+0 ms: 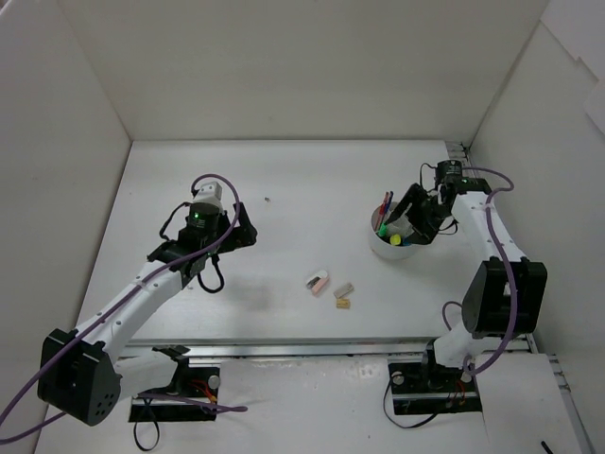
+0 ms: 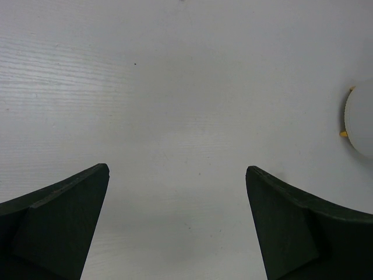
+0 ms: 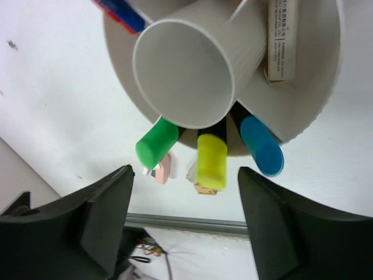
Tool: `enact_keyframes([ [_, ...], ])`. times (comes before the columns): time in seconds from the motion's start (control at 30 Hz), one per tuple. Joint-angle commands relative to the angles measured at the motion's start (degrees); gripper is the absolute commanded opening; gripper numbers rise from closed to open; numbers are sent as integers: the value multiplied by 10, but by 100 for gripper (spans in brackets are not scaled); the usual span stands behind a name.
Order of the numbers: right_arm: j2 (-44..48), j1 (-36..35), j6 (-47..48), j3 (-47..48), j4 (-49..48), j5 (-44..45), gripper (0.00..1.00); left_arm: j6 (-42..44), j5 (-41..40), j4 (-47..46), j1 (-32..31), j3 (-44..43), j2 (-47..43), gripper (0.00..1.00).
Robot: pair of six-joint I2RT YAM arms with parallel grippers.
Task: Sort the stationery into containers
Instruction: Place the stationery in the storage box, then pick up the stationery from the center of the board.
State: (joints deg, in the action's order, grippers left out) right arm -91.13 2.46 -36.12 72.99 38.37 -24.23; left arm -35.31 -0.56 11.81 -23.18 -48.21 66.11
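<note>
Right hand [image 3: 185,175]: two dark fingers spread wide, gripping nothing. It hangs just above a white round plastic tub [image 3: 315,111] on the right side of the white desk [image 1: 284,180].

In the tub:
- A smaller white plastic cup [image 3: 186,64], its open mouth facing the wrist camera.
- Three black highlighters below the cup, their ends poking past the tub's rim: a green-ended highlighter [image 3: 156,144], a yellow-ended highlighter [image 3: 211,160] and a blue-ended highlighter [image 3: 261,146].
- Thin red and blue pens [image 3: 119,10] leaning at the tub's rim on the side away from the highlighter ends.
- A small white box with a printed label [image 3: 281,41] resting beside the cup.

Out on the desk, between the two arms, three small items lie loose:
- A pink-and-white stapler.
- A grey eraser [image 1: 344,289] just beside it.
- A tan eraser [image 1: 342,304] close under the grey one; whether those two touch, I cannot tell.

All three lie apart from the tub, toward the near edge.

Left hand [image 2: 177,170]: fingers spread, nothing held, over bare desk on the left side and well apart from the tub. In the left wrist view only the tub's rim shows, at the right edge.
</note>
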Motion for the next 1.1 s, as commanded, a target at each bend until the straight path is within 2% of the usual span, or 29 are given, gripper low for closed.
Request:
enact_keyframes([
  [0.0, 47, -7, 16, 32, 22, 12, 72, -4, 31, -12, 3, -14, -10, 100],
  [0.07, 59, -8, 26, 36, 24, 15, 98, -3, 35, -11, 3, -15, -18, 100],
  [0.37, 163, -23, 104, 47, 35, 88, 98, 27, 29, -2, -77, -22, -27, 100],
  [0.63, 255, -50, 173, -37, 30, 212, 98, 64, 22, 23, -152, -58, 24, 100],
  [0.87, 337, -47, 170, -107, -50, 173, 98, 138, 45, 16, -182, -75, 84, 100],
  [1.0, 336, -39, 146, -152, -72, 133, 98, 153, 57, 6, -190, -72, 90, 100],
  [1.07, 330, -40, 143, -164, -75, 82, 98, 152, 62, -1, -195, -68, 81, 100],
])
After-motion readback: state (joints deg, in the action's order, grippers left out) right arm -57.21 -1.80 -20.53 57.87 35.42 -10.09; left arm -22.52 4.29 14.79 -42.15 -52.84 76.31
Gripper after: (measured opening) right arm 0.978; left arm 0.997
